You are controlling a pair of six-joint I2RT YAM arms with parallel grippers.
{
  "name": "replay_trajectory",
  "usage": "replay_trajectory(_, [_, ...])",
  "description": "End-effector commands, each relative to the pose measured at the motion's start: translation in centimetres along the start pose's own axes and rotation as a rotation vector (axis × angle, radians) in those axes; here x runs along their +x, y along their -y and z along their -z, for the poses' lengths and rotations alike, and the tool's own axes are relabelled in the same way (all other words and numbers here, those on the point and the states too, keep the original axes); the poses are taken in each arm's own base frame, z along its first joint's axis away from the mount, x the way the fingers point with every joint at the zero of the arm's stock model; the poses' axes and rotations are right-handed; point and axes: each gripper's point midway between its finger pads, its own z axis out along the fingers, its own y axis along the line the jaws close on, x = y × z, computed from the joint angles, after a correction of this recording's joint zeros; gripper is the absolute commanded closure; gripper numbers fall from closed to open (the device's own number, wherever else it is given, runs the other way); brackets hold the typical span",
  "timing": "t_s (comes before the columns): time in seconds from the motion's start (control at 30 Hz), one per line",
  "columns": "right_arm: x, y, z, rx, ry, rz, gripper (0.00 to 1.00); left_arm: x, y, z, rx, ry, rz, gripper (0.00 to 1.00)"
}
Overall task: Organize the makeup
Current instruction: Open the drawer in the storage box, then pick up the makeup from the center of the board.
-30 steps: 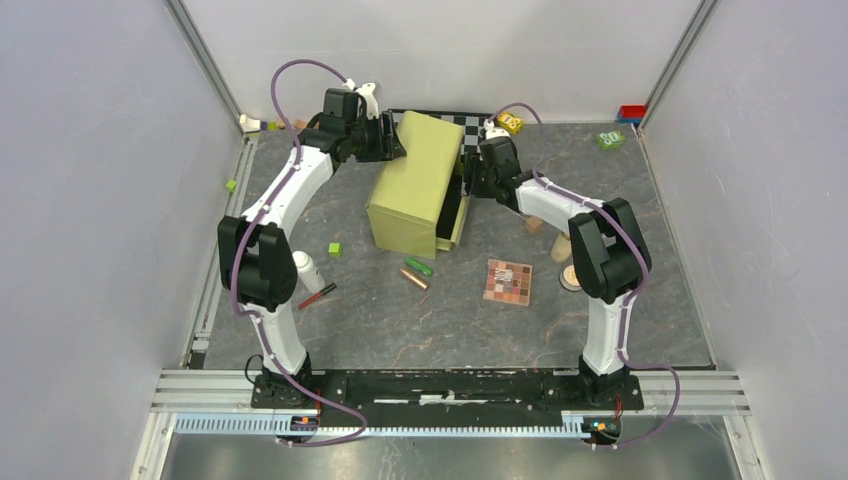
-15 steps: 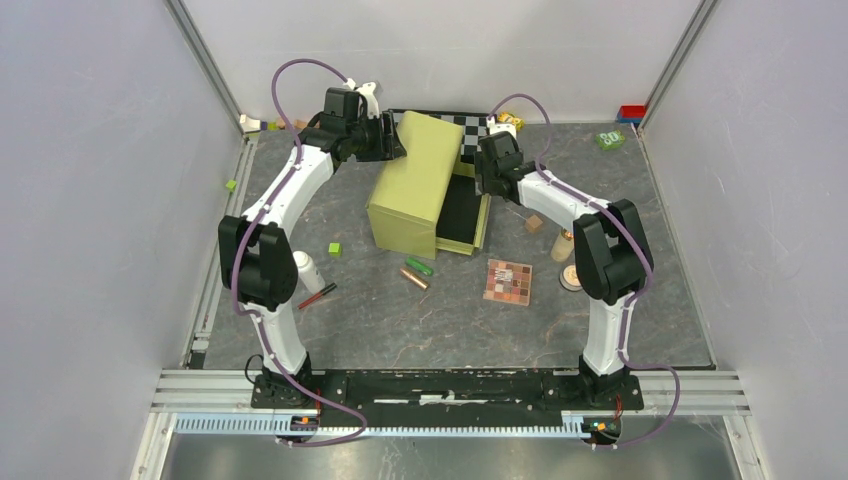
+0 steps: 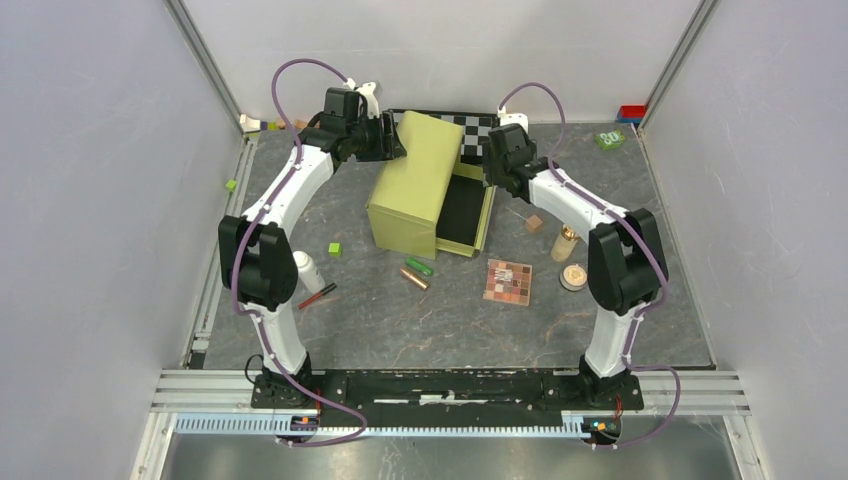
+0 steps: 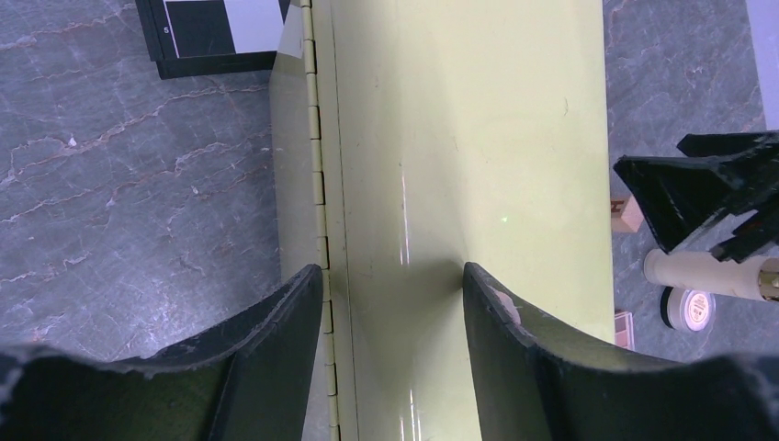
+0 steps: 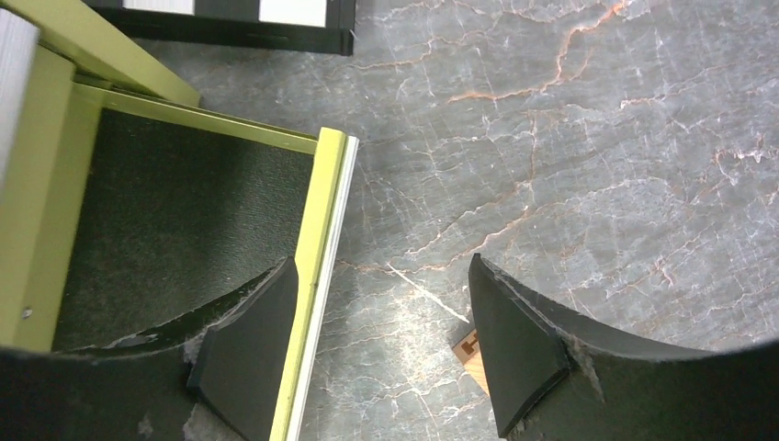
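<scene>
An olive-green box [image 3: 415, 185] stands mid-table with its black-lined drawer [image 3: 463, 205] slid out to the right. My left gripper [image 4: 393, 276] is open, with both fingers resting on the box top by the hinge. My right gripper [image 5: 381, 276] is open and straddles the drawer's front wall [image 5: 317, 276], left finger inside. On the table lie the eyeshadow palette [image 3: 508, 282], beige gold-capped bottle [image 3: 565, 243], round compact [image 3: 573, 276], white bottle [image 3: 308, 270], red pencil [image 3: 316, 296], green tube [image 3: 419, 266] and bronze tube [image 3: 414, 278]. The black brush is out of view.
A chequered board [image 3: 478, 122] lies behind the box. A wooden cube [image 3: 535, 223] sits just right of the drawer and a green cube [image 3: 334, 248] left of the box. Small toys lie along the back wall [image 3: 610, 140].
My right gripper has moved to the right and the drawer has slid further out of the box with it. The left arm has not moved.
</scene>
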Motion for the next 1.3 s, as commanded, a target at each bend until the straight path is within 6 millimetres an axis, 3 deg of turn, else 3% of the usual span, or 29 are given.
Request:
replay_trajectory(0.0, [-3.8, -0.6, 2.9, -0.094, 0.126, -0.047, 0.25, 8.0, -5.2, -1.4, -0.183, -0.264, -0.006, 0.38])
replay_trajectory(0.17, [-3.9, -2.7, 4.7, -0.248, 0.136, -0.063, 0.24, 7.9, -5.1, -1.3, -0.181, -0.261, -0.008, 0.38])
replay_trajectory(0.47, [0.1, -4.2, 6.9, -0.39, 0.053, -0.072, 0.26, 7.7, -5.0, -1.2, -0.176, -0.259, -0.005, 0.37])
replay_trajectory(0.6, [1.6, -4.2, 5.9, -0.362, 0.009, -0.073, 0.25, 7.7, -5.0, -1.2, -0.178, -0.258, -0.007, 0.37])
replay_trajectory(0.87, [4.4, -3.4, 1.9, -0.215, -0.108, -0.036, 0.24, 7.7, -5.1, -1.2, -0.181, -0.26, -0.008, 0.37])
replay_trajectory(1.07, [5.5, -2.7, 1.0, -0.157, -0.133, -0.022, 0.26, 7.7, -5.1, -1.3, -0.18, -0.261, -0.007, 0.37])
replay_trajectory(1.27, [5.0, -1.6, 1.2, -0.103, -0.11, -0.02, 0.32, 7.8, -5.0, -1.4, -0.176, -0.263, -0.007, 0.37])
